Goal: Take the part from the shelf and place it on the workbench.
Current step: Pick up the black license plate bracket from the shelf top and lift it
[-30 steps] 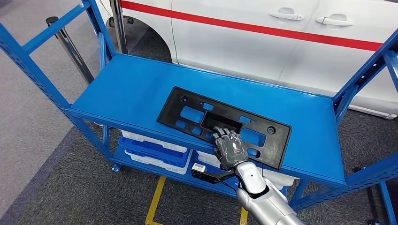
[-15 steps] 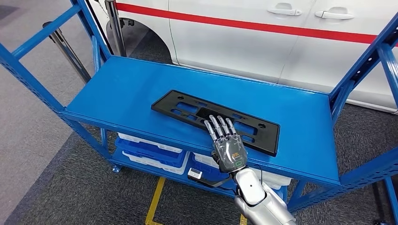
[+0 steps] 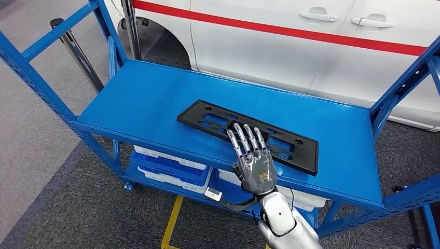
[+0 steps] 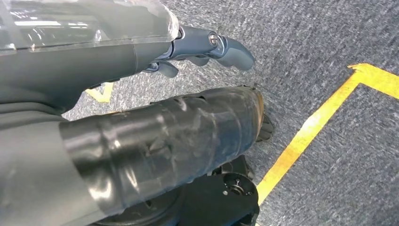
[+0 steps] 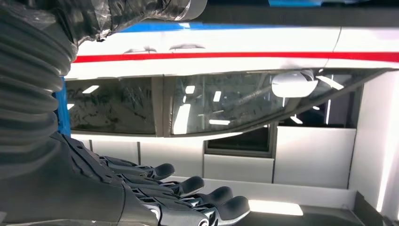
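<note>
Head view shows the part [image 3: 249,135], a long, flat black plastic plate with rectangular cut-outs and small round holes, matte in finish, with a raised rim along its edges. It lies flat on the top deck of the blue shelf [image 3: 145,98], slanted across it, toward the front edge and right of the deck's middle. The deck is smooth painted metal with a slight sheen, carried by perforated blue uprights. The right hand [image 3: 253,163] hovers at the front edge of the deck, its dark back turned up, its pale segmented fingers [image 3: 244,137] straight and spread over the near edge of the part; it holds nothing, and whether the fingertips touch the plate cannot be told. In the left wrist view, the left hand [image 4: 207,44] hangs over grey carpet, fingers loosely curled on nothing. White and blue trays [image 3: 168,165] sit on the lower shelf level. A white car [image 3: 311,46] with a red stripe stands behind the shelf.
</note>
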You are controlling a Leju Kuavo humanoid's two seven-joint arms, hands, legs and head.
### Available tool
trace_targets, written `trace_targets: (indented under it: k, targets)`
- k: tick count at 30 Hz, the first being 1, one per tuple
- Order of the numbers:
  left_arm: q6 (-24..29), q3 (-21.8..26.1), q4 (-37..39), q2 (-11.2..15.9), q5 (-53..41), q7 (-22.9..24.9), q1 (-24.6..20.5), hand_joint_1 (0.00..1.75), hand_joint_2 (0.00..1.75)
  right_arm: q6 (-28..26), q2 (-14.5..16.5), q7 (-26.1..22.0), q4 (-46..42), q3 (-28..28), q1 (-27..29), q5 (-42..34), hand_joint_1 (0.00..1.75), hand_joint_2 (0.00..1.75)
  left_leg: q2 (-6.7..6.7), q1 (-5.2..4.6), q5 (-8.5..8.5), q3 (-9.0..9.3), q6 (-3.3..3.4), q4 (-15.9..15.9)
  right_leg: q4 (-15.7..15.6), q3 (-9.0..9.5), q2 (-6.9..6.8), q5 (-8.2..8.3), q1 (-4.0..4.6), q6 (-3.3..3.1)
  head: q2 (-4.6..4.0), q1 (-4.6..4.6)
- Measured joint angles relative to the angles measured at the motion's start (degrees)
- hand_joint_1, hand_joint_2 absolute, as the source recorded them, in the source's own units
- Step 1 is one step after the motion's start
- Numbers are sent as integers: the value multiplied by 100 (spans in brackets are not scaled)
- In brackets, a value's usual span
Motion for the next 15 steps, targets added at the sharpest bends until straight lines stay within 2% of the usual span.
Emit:
trace_targets:
  k: [1, 2, 4, 5, 6, 7, 10, 11, 12, 14, 15]
  targets:
    - [0, 0, 0, 0, 1, 1, 0, 0, 0, 0, 0, 5, 15, -19, 20, -1, 0, 175, -2, -2, -7, 1, 1, 8, 140, -79, 0, 8, -7, 4, 0, 0]
    - [0, 0, 0, 0, 2, 3, 1, 0, 0, 0, 0, 11, 32, -34, 31, -1, 0, 175, -5, -1, -16, 4, -2, 20, 54, -48, -1, 127, -14, 4, 0, 1]
    - [-2, 0, 0, -4, 3, 11, 2, 0, 0, 2, 0, 25, 58, -66, 29, -2, 0, 175, -12, 0, -46, 9, -27, 55, -629, 267, -2, 503, -24, -15, 0, 2]
    - [-6, 0, 0, -7, 3, 18, -1, 0, 0, 7, 1, 37, 74, -79, 18, -4, 0, 175, -16, -11, -68, 3, -52, 85, -982, 434, -2, 629, -16, -32, 0, 2]
    - [-10, 0, 0, -9, 2, 24, -5, 0, 0, 16, 1, 56, 100, -87, 6, -7, 0, 175, -19, -19, -83, -5, -83, 102, -1217, 546, 0, 690, -9, -52, 0, -1]
    - [-15, 0, 0, -10, 2, 30, -8, 0, 0, 36, 1, 79, 135, -91, -4, -12, 0, 175, -21, -26, -91, -12, -116, 113, -1323, 595, 3, 689, 4, -74, 0, -2]
    - [-20, 0, 0, -9, -4, 56, -14, 0, 0, 195, -3, 159, 275, -93, -30, -34, 0, 175, -20, -10, -120, -13, -219, 128, -1358, 613, 14, 703, 17, -169, 0, -4]
    - [-20, 0, 1, -10, -9, 75, -14, 0, 0, 289, -7, 189, 332, -94, -52, -54, 0, 175, -17, -2, -194, -50, -249, 220, -1377, 620, 13, 714, 9, -208, 0, -7]
    - [-19, 0, 1, -12, -13, 97, -15, 0, 0, 386, -16, 217, 392, -94, -79, -81, 0, 175, -15, 3, -325, -140, -273, 423, -1395, 627, 8, 725, -2, -237, 0, -8]
    - [-16, 0, 4, -20, -18, 140, -11, 0, 0, 561, -58, 272, 520, -94, -120, -145, 0, 175, -13, 9, -668, -459, -301, 1103, -1402, 625, -7, 728, 0, -267, 0, -12]
    - [-15, 0, 7, -27, -20, 156, -4, 0, 0, 625, -90, 291, 582, -94, -129, -179, 0, 175, -13, 11, -784, -616, -309, 1428, -1401, 623, -12, 727, 5, -271, 0, -11]
